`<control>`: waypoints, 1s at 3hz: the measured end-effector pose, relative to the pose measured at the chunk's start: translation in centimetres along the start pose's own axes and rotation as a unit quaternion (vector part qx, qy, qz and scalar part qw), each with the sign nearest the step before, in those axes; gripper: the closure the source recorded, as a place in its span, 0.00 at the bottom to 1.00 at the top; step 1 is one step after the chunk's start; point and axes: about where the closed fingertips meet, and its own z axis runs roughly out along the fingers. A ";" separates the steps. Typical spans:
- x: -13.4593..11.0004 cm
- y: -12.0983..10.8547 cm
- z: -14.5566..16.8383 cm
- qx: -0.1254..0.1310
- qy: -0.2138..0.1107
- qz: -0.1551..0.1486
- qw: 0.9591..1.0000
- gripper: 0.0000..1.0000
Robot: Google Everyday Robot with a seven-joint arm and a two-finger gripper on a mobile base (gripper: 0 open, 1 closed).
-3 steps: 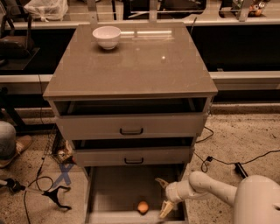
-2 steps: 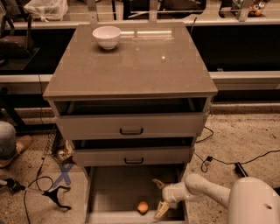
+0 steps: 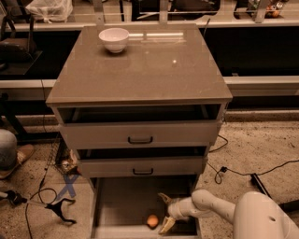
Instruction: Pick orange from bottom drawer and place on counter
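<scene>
Orange (image 3: pixel 152 221) lies on the floor of the pulled-out bottom drawer (image 3: pixel 122 203), near its front edge. Just right of it, down in the drawer, hangs the tool (image 3: pixel 165 212), spread wide and holding nothing. A bowl (image 3: pixel 114 38) stands back-left on the bench (image 3: pixel 140 70).

1. Landmark: the three-drawer cabinet (image 3: pixel 220 116).
2. White bowl (image 3: pixel 114 38): stands upright on top of the cabinet, at its rear left corner.
3. Top drawer (image 3: pixel 140 134) and middle drawer (image 3: pixel 142 166): each has a dark handle and is partly pulled out of the cabinet front.
4. Blue tape cross (image 3: pixel 68 186): lies on the speckled floor (image 3: pixel 252 144), left of the cabinet base.
5. Black cables (image 3: pixel 261 170): run over the floor right of the cabinet.
6. Plastic bag (image 3: pixel 49 8): sits behind the cabinet, to the left.
7. Gripper (image 3: pixel 164 212): sits low at the cabinet front, fingers spread apart.
</scene>
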 end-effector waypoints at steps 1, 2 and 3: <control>1.3 0.0 2.0 -0.004 -0.003 0.005 1.000 0.00; 2.0 0.1 2.9 -0.007 -0.001 0.009 1.000 0.00; 2.4 0.2 3.6 -0.009 0.001 0.012 1.000 0.18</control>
